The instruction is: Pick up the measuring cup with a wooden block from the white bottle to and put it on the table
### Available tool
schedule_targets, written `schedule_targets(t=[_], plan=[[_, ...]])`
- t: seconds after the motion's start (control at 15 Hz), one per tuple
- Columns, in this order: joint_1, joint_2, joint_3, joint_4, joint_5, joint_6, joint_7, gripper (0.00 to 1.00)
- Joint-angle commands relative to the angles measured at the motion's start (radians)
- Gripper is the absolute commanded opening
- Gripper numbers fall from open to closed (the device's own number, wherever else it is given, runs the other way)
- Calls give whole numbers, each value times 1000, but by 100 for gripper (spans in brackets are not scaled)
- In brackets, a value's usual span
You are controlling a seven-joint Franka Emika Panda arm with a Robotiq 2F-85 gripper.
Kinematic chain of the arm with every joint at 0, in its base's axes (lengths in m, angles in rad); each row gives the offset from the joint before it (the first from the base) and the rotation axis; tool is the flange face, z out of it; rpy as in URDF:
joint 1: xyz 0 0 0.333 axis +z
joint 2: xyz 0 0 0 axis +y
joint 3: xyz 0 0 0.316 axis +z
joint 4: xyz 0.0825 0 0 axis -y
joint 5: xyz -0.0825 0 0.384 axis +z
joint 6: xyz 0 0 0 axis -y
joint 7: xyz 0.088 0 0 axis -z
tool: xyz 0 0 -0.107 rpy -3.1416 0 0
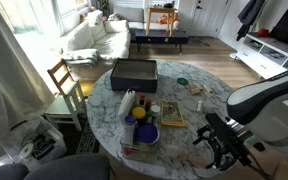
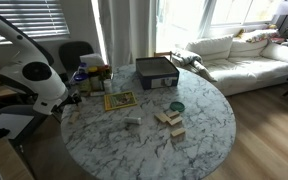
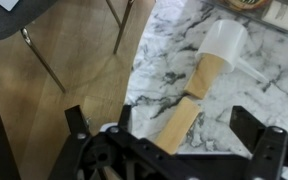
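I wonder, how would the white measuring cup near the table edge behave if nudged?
The measuring cup looks like thin plastic, so probably light, sliding easily on the polished table. It seems propped on a wooden block, so it may tip.

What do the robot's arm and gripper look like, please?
The arm has rounded white shells with dark bands at the joints. The gripper is black, with two angular fingers on linked bars. No markings are legible.

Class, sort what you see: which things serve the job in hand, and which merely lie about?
Job: measuring cup, wooden block, white bottle, table, pincer.
Lying about: black box, blue lid, green disc, chair.
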Motion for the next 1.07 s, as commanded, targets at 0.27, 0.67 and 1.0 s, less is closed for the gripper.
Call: schedule_targets(t=[0.27,0.67,1.0], plan=[[17,158,27,134,124,20,1,100],[7,274,12,228,205,42,-17,71],[4,339,0,276,224,66,-16,76]])
